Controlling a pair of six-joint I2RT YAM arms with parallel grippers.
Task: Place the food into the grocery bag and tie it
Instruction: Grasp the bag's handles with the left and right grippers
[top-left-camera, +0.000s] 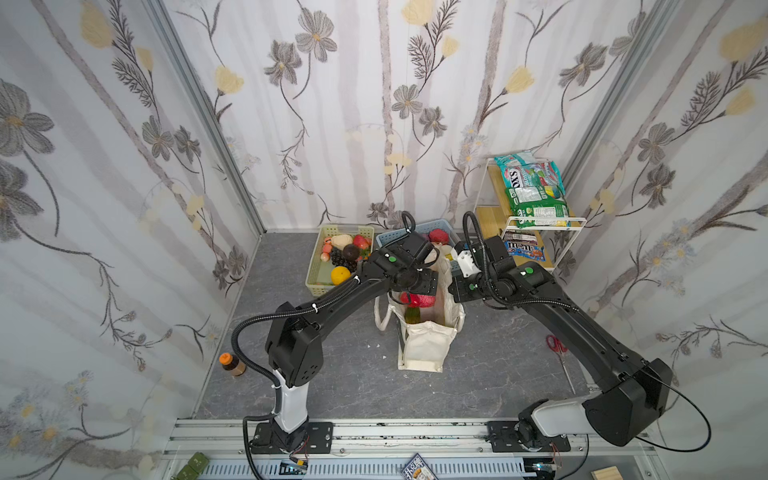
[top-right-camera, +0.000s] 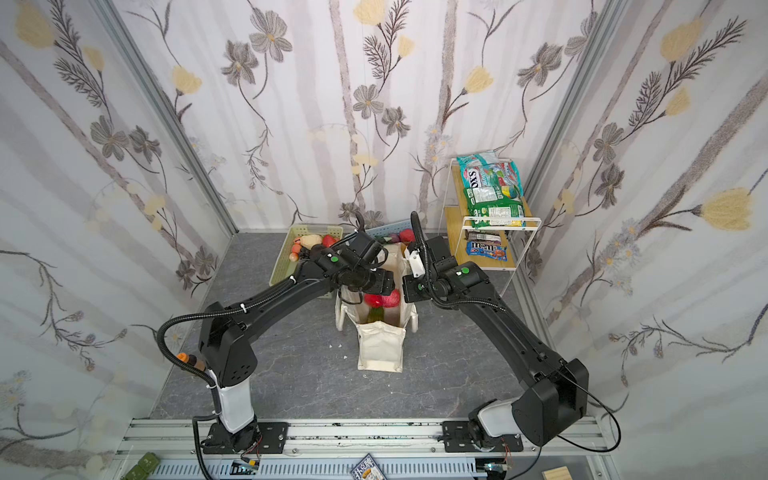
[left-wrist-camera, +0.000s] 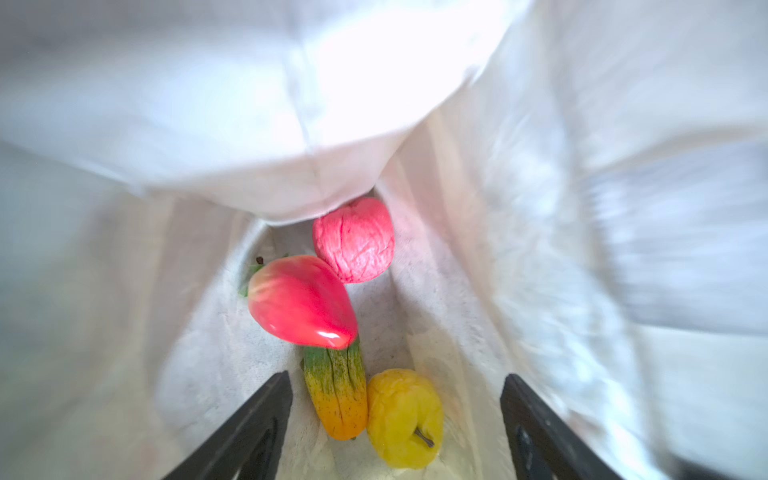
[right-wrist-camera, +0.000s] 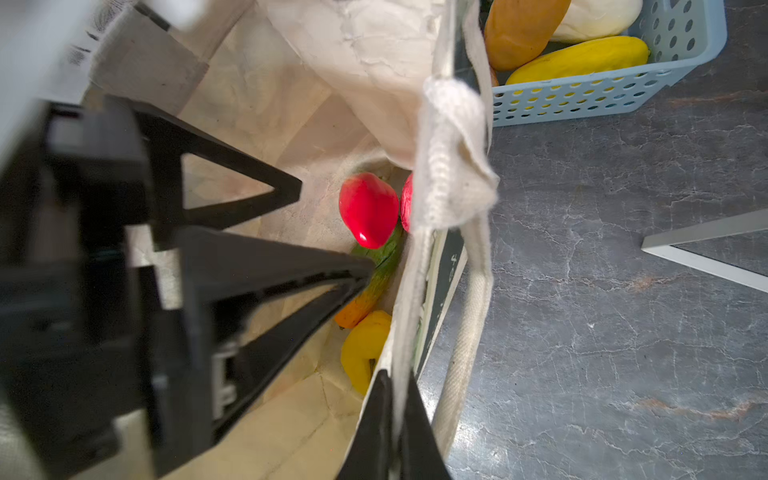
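1. The grocery bag (top-left-camera: 424, 345) stands upright on the grey worktop (top-left-camera: 353, 386) between the two arms, with its mouth open.
2. The left claw (left-wrist-camera: 395, 376) hangs in the bag's mouth. Its jaws are spread wide and we see nothing gripped between them.
3. On the bag's floor below it we count four pieces of food. There is a glossy red fruit (left-wrist-camera: 301, 307) with a wrinkled pink fruit (left-wrist-camera: 353, 241) touching it. A long green-to-orange fruit (left-wrist-camera: 336, 395) lies partly under the red one, and a yellow fruit (left-wrist-camera: 405, 415) sits just beside the long one.
4. The right claw (right-wrist-camera: 395, 380) is pinched tight on the bag's upper edge, with cream cloth caught between its jaws. This is the bag's right side in both top views.
5. A strap handle (right-wrist-camera: 465, 332) hangs down the outside of that wall.
6. Behind the bag, a pale green basket (top-left-camera: 318, 289) holds more toy fruits. A blue basket (right-wrist-camera: 602, 95) holds yellow, orange and pale pieces.
7. Snack packets (top-left-camera: 536, 195) lie on a white wire rack (top-left-camera: 544, 220) at the right rear, well apart from the bag.
8. A small bottle with an orange cap (top-left-camera: 230, 363) stands near the left arm, and red-handled scissors (top-left-camera: 557, 345) lie near the right arm.
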